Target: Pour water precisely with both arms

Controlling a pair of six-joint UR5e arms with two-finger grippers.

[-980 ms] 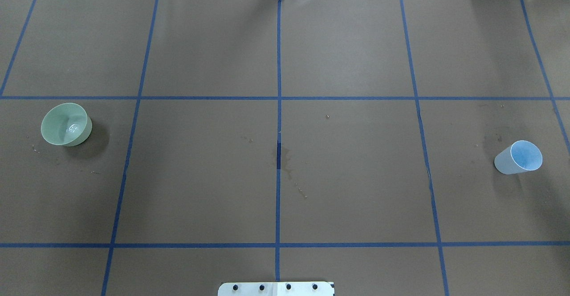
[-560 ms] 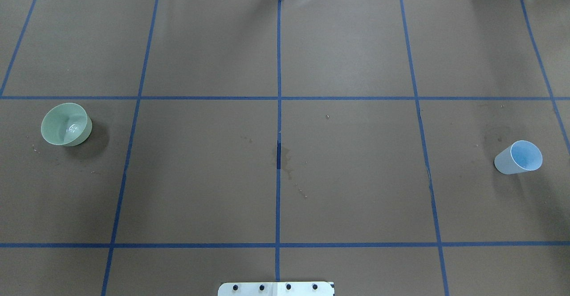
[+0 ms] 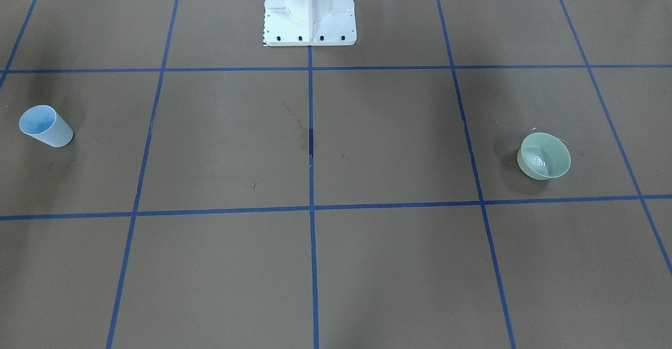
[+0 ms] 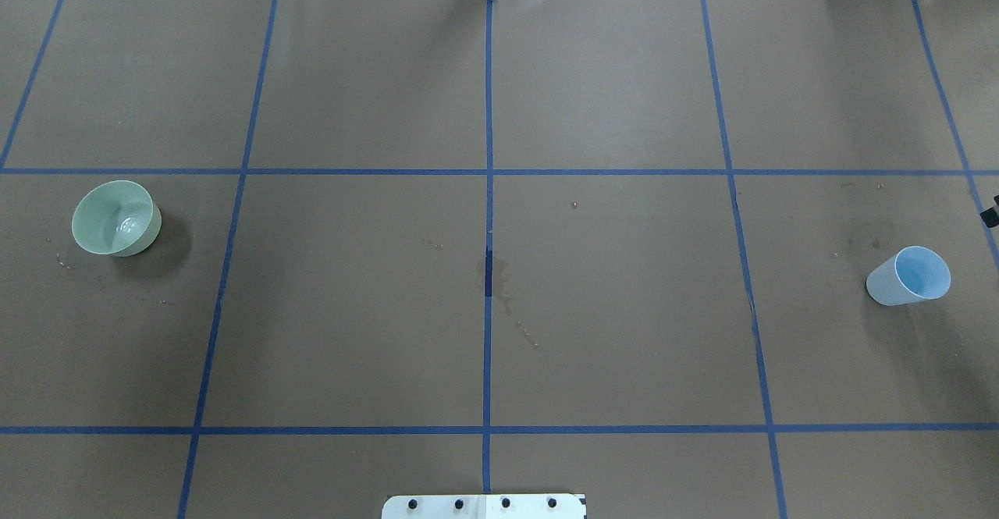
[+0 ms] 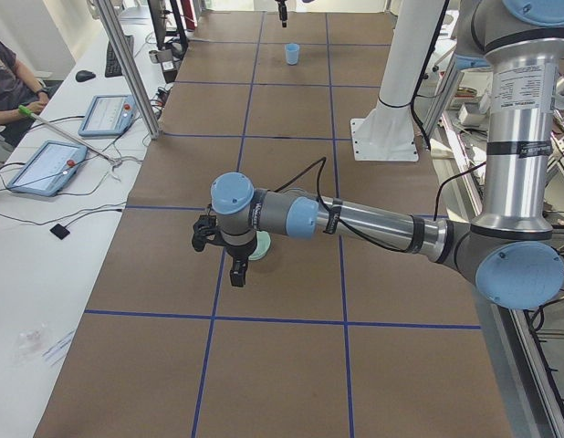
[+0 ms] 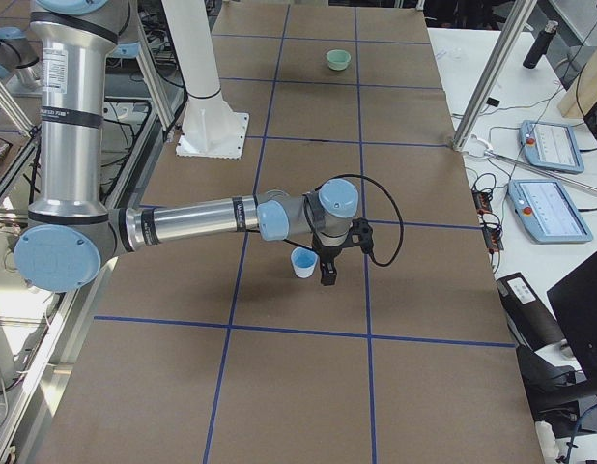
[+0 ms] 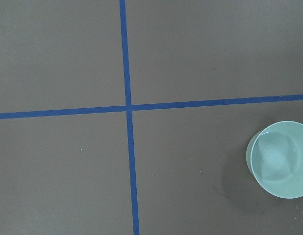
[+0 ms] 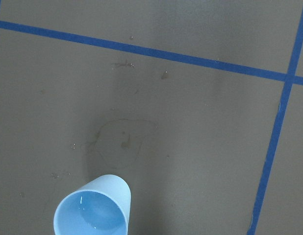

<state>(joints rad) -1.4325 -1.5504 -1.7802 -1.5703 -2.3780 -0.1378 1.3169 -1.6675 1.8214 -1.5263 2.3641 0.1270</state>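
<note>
Left gripper (image 5: 236, 272) and right gripper (image 6: 327, 272) hung near green bowl (image 4: 115, 218) and blue cup (image 4: 909, 277) respectively; their jaws stood wide apart. Step, as I judged: approach, nothing grasped yet. Next move called for level, centred grips. Water (image 8: 95, 218) glinted inside the cup, which stood upright, long axis vertical, mouth up.

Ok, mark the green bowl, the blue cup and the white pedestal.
green bowl (image 4: 95, 224), overhead exterior view, on its inner wall.
blue cup (image 4: 886, 285), overhead exterior view, on its outer side wall.
white pedestal (image 3: 310, 30), exterior front-facing view, on its base plate.
</note>
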